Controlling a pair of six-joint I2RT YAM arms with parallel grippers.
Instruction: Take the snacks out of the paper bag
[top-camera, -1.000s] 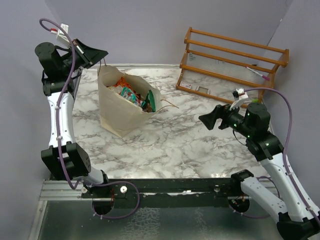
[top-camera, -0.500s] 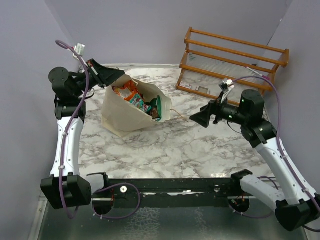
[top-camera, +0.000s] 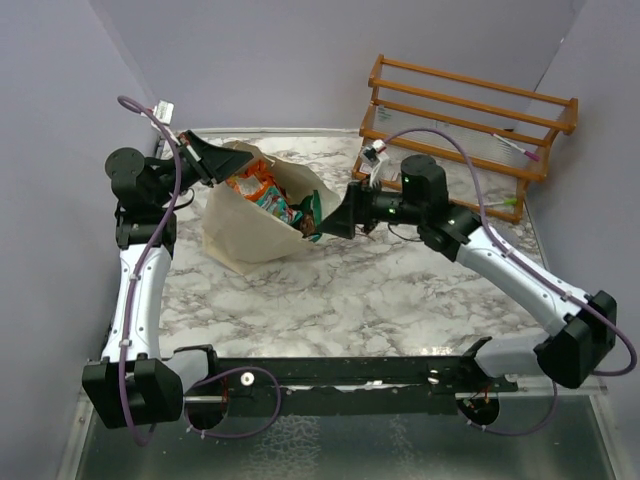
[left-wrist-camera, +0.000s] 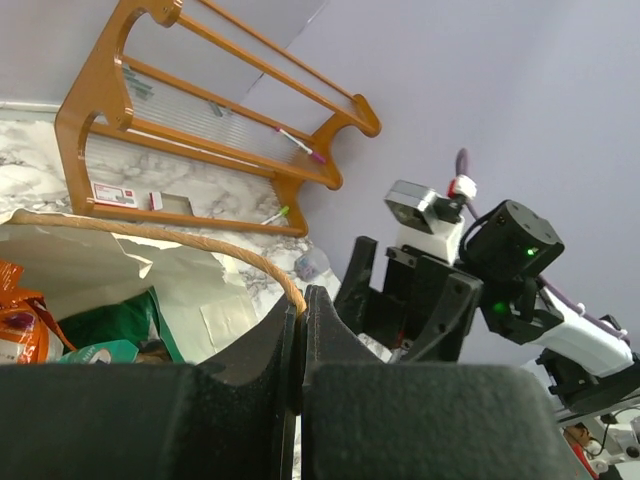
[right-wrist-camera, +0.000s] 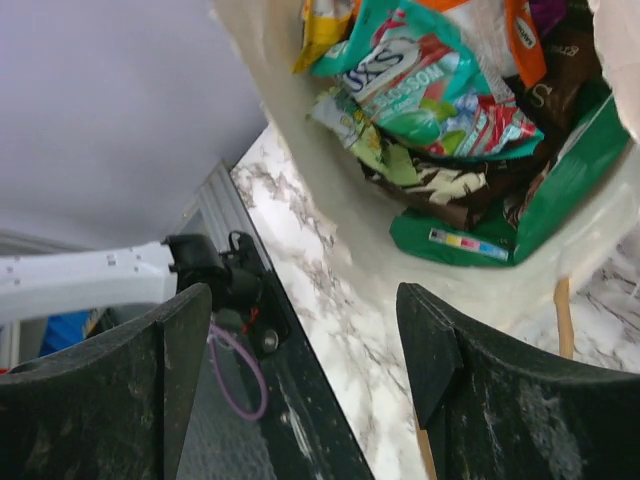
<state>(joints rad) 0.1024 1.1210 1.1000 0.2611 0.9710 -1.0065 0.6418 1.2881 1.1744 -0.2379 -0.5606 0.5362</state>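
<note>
The cream paper bag (top-camera: 240, 225) lies tipped toward the right on the marble table, its mouth open. Inside it are several snacks (top-camera: 262, 192): orange, red and green foil packets. My left gripper (top-camera: 212, 160) is shut on the bag's brown cord handle (left-wrist-camera: 200, 248) at the bag's back rim. My right gripper (top-camera: 322, 229) is open and empty, right at the bag's mouth beside the green bag (top-camera: 310, 212). The right wrist view looks into the paper bag (right-wrist-camera: 300, 200), where the green bag (right-wrist-camera: 545, 190), a dark brown packet (right-wrist-camera: 450, 195) and light-green packets (right-wrist-camera: 400, 90) lie just ahead of my open right gripper (right-wrist-camera: 310, 345).
An orange wooden rack (top-camera: 465, 125) stands at the back right, with a small label card and pens on it. It also shows in the left wrist view (left-wrist-camera: 200, 110). The bag's second cord handle (right-wrist-camera: 562, 315) sticks out from the rim of the mouth.
My right arm has swung left across the table and its open gripper is now at the bag's mouth. My left gripper has pulled the bag's handle, tipping the bag to the right.
</note>
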